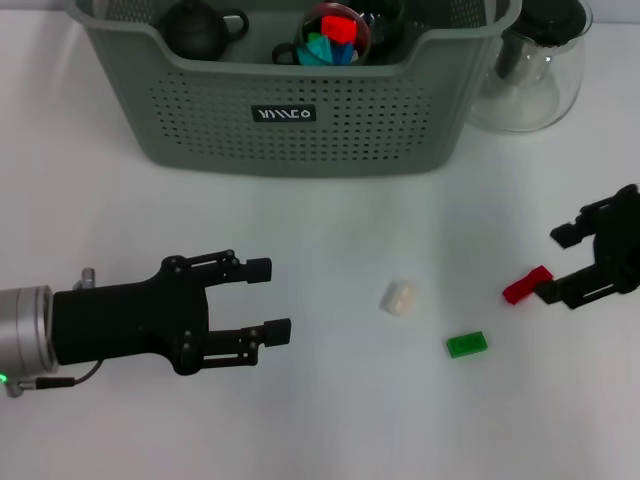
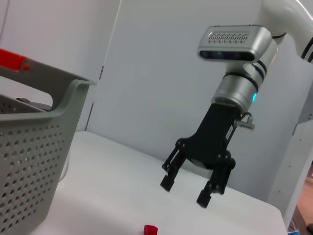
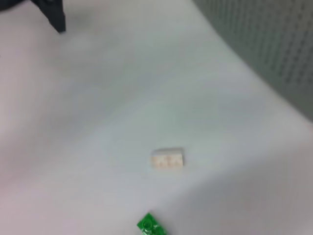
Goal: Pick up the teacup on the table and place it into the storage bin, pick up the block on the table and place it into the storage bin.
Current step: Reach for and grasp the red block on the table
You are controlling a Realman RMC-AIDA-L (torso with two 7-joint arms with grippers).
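The grey-green storage bin point(image 1: 300, 120) stands at the back of the white table. A clear teacup point(image 1: 335, 35) with coloured blocks in it sits inside the bin. On the table lie a white block point(image 1: 397, 297), a green block point(image 1: 467, 344) and a red block point(image 1: 527, 285). My right gripper point(image 1: 555, 264) hovers open at the right edge, its lower finger right beside the red block. The left wrist view shows it too, the right gripper point(image 2: 188, 191) standing above the red block point(image 2: 150, 229). My left gripper point(image 1: 268, 299) is open at the lower left, holding nothing.
A black teapot point(image 1: 197, 28) is in the bin. A clear glass pot with a black lid point(image 1: 530, 70) stands right of the bin. The right wrist view shows the white block point(image 3: 167, 159), the green block point(image 3: 151, 226) and the bin wall point(image 3: 274, 44).
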